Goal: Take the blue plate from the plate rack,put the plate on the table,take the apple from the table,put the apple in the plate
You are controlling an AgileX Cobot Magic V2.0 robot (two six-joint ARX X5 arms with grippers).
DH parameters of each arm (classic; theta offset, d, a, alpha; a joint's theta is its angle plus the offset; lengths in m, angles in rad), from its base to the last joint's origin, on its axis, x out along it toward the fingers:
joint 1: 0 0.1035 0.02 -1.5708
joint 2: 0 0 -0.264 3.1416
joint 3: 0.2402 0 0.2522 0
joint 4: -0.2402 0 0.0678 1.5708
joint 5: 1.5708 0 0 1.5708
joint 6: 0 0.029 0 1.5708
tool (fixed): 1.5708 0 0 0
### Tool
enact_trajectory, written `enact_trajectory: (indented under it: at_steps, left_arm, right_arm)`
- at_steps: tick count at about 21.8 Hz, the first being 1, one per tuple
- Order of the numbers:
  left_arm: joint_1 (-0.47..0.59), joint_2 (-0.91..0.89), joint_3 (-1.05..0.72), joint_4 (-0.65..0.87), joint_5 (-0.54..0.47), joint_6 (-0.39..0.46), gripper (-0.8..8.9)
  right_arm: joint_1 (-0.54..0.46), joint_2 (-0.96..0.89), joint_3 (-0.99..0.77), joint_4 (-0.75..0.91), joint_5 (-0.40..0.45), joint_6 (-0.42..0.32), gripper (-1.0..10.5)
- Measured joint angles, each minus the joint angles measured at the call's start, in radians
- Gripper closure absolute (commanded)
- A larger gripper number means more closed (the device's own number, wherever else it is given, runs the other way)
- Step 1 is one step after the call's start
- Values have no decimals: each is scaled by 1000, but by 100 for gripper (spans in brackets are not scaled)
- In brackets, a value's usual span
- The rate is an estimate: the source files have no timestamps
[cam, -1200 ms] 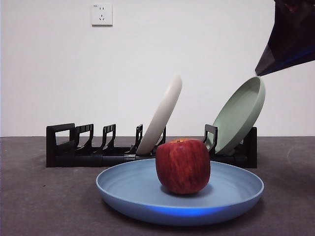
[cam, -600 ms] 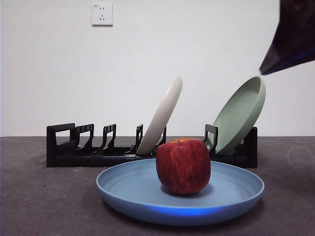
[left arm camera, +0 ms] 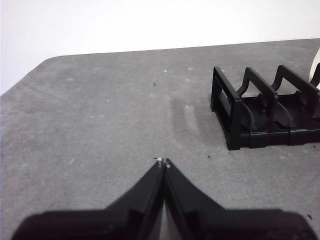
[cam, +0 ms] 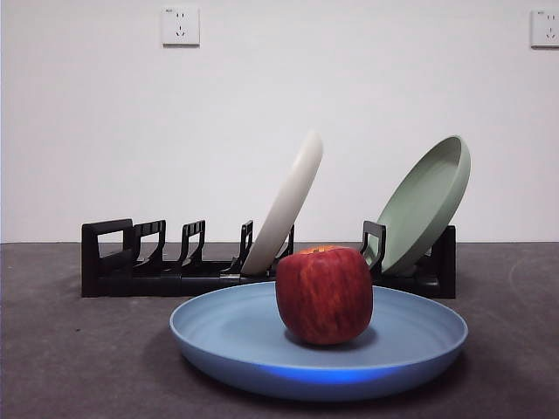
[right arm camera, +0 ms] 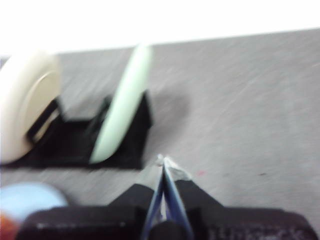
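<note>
The dark red apple [cam: 324, 295] stands upright in the middle of the blue plate [cam: 227, 332], which lies flat on the table [cam: 70, 367] in front of the black plate rack [cam: 140, 262]. Neither gripper shows in the front view. My left gripper [left arm camera: 163, 162] is shut and empty above bare table beside the rack's empty end [left arm camera: 260, 117]. Shut with nothing in it, my right gripper [right arm camera: 163, 161] hangs above the table off the rack's other end [right arm camera: 75, 145]; the blurred right wrist view catches the blue plate's edge [right arm camera: 27, 200] and a sliver of the apple [right arm camera: 5, 226].
A cream-white plate [cam: 286, 202] leans in the rack's middle slots, and a pale green plate [cam: 425, 202] leans at its right end. The green plate [right arm camera: 122, 105] and the white plate [right arm camera: 25, 105] also appear in the right wrist view. Two wall sockets [cam: 181, 25] sit high on the white wall.
The dark arm at the front view's top right corner has moved sideways out of the picture, uncovering a second wall socket. Apple, plates and rack have not moved.
</note>
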Motion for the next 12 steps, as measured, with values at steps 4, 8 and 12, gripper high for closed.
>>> enact_trajectory:
  at_steps: [4,8,12]
  left_arm:
    - [0,0,0,0,0,0,814]
    - [0,0,0,0,0,0,814]
    - [0,0,0,0,0,0,814]
  right_arm:
    - [-57,-191,-174,131,0,0,946]
    - [-60,-294,-272,161,-1,0,946]
    - [-60,-299,-316,164,-1,1,946]
